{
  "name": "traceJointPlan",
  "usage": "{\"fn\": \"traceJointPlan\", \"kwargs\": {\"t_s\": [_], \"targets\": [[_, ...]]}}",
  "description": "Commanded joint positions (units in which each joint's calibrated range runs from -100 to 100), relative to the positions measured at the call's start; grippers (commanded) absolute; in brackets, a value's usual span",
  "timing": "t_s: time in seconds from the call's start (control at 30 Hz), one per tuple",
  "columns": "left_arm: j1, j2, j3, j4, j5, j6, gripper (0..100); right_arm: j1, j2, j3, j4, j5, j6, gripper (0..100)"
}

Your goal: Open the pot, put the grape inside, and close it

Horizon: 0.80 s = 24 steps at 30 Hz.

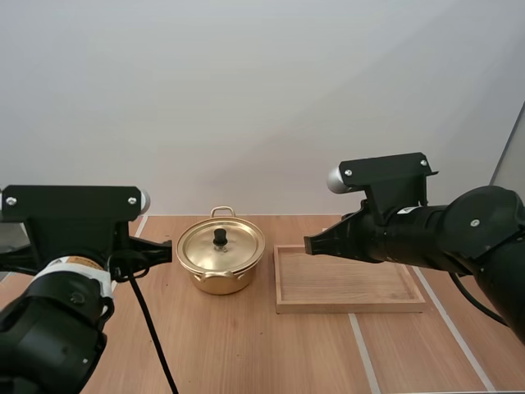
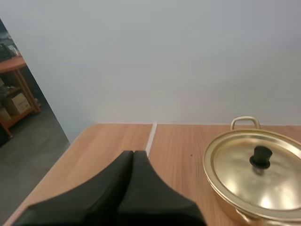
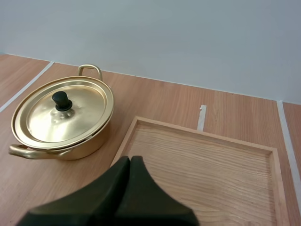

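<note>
Though lidded, pot (image 1: 221, 256) near left gripper (image 1: 168, 250).

No legible text, number, brand or sign. Small orange-and-white sticker (image 1: 79, 263) on white collar of black left arm (image 1: 49, 328): print too small to read.

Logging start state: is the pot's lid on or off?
On. The lid sits flat on the pot, black knob up; no gap shows in either wrist view.
</note>
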Motion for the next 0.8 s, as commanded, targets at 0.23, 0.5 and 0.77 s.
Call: {"fn": "traceJointPlan", "kwargs": {"t_s": [0.23,0.5,0.77], "targets": [[0.05,-0.41,14.37,-0.01,-21.58,-5.68,1,-0.13,-0.56,5.05,0.28,-6.45,-5.13,0],[0.05,-0.41,17.08,-0.01,-21.9,-6.47,1,-0.13,-0.56,5.05,-0.17,-6.85,-5.13,0],[0.05,-0.41,17.08,5.79,-20.41,-6.18,1,-0.13,-0.56,5.05,-1.32,-6.85,-5.13,0]]}}
